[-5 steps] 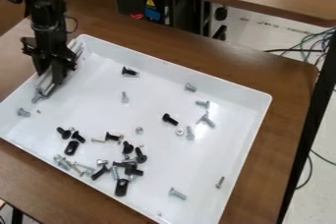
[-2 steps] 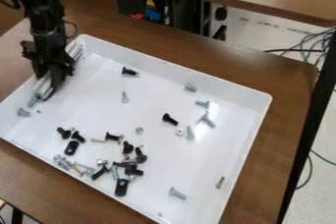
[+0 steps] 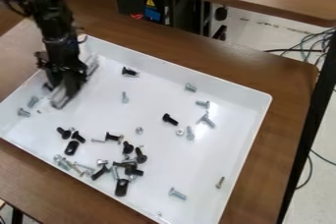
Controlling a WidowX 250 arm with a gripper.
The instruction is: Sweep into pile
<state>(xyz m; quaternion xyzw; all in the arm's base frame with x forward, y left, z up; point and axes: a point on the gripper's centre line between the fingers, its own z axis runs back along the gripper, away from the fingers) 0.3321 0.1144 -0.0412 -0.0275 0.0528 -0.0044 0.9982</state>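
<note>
The hand [image 3: 65, 85] has moved right from the tray's [image 3: 172, 67] left wall, pinching a pale bar [image 3: 60, 100] — a bolt [image 3: 33, 101] remains behind it. The loose pile [image 3: 133, 170] lies nearside, so that bolt probably needs another sweep.

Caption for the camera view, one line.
Robot gripper with a pale bar over a white tray of scattered screws, many near its front edge.

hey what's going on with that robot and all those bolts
The black robot's hand grips a pale bar at the left side of a white tray, apparently for sweeping. Many bolts cluster loosely toward the tray's near side, but others lie scattered, so there's no single pile yet.
</note>
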